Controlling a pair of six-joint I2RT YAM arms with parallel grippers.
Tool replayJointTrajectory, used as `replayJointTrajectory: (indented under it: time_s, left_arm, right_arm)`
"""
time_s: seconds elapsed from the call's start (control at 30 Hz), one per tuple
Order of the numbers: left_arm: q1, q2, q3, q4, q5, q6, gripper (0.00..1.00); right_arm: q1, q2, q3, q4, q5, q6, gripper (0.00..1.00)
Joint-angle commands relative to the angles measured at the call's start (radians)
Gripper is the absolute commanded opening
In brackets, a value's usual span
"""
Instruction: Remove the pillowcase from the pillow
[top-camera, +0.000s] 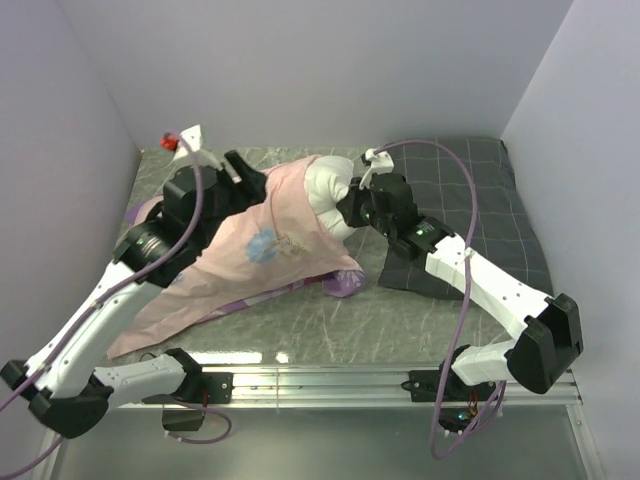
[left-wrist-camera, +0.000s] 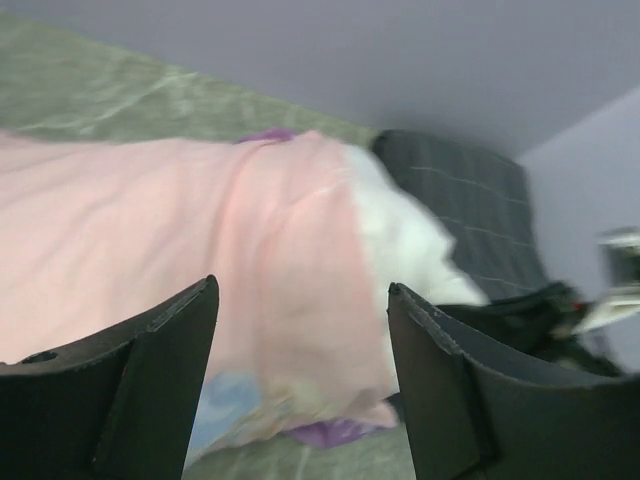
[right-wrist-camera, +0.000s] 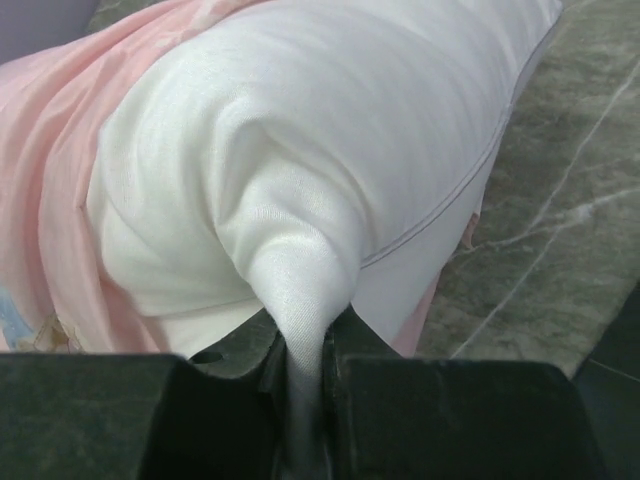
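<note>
The pink pillowcase (top-camera: 265, 250) lies inside out over the left part of the white pillow (top-camera: 325, 185), paler side up, with a purple corner on the table. My right gripper (right-wrist-camera: 305, 350) is shut on a pinched fold of the pillow (right-wrist-camera: 320, 130) at its bare end, and the pillowcase (right-wrist-camera: 50, 200) shows bunched to the left. My left gripper (left-wrist-camera: 301, 285) hangs open above the pillowcase (left-wrist-camera: 200, 220), nothing between its fingers (left-wrist-camera: 160, 380). Beyond it the bare pillow (left-wrist-camera: 400, 240) shows. From above, the left gripper (top-camera: 240, 175) sits over the middle of the case, near its back edge.
A dark grey checked pillow (top-camera: 470, 210) lies at the back right, partly under the right arm. A small red and white part of the left arm shows at the back left. Walls close in the green marbled table (top-camera: 300, 340) on three sides.
</note>
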Motion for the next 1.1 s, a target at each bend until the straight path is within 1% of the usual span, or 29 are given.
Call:
replayJointTrajectory:
  time_s: [0.0,0.03,0.1,0.23,0.3,0.4,0.47,0.6,0.7,0.8,0.9,1.0,1.07]
  left_arm:
    - [-0.001,-0.036,-0.025,-0.308,-0.186,-0.071,0.73]
    - [-0.003,-0.057,-0.042,-0.33,-0.177,-0.091,0.72]
    - [-0.001,-0.083,-0.09,-0.369,-0.112,-0.108,0.71]
    - [-0.003,-0.135,-0.153,-0.407,-0.024,-0.093,0.69]
    - [-0.001,-0.143,-0.166,-0.413,0.028,-0.067,0.68]
    - [-0.003,-0.154,-0.194,-0.38,0.105,-0.033,0.71]
    - [-0.012,-0.149,-0.202,-0.346,0.116,-0.019,0.74]
    - [-0.032,-0.136,-0.213,-0.254,0.106,0.008,0.76]
    - [-0.041,-0.071,-0.205,-0.214,0.108,0.033,0.75]
    - [-0.058,-0.001,-0.188,-0.212,0.079,0.045,0.72]
    - [-0.062,0.05,-0.176,-0.226,0.019,0.053,0.67]
    - [-0.064,0.075,-0.165,-0.254,-0.05,0.051,0.58]
    - [-0.064,0.075,-0.162,-0.274,-0.084,0.042,0.37]
  right_arm:
    - [0.002,-0.02,0.154,-0.017,0.061,0.003,0.0]
    - [0.004,-0.014,0.188,-0.042,0.062,0.0,0.0]
    - [0.004,0.003,0.219,-0.074,0.078,-0.006,0.0]
    - [0.005,0.032,0.276,-0.099,0.075,-0.02,0.0]
    - [0.004,0.043,0.297,-0.109,0.07,-0.025,0.0]
    - [0.004,0.066,0.319,-0.119,0.061,-0.028,0.0]
    - [0.004,0.077,0.325,-0.119,0.052,-0.025,0.0]
    - [0.005,0.084,0.334,-0.125,0.05,-0.023,0.0]
    - [0.005,0.086,0.339,-0.128,0.055,-0.029,0.0]
    - [0.004,0.092,0.348,-0.136,0.055,-0.032,0.0]
    - [0.004,0.098,0.357,-0.14,0.058,-0.036,0.0]
    - [0.004,0.101,0.369,-0.151,0.062,-0.039,0.0]
    - [0.004,0.098,0.371,-0.152,0.076,-0.043,0.0]
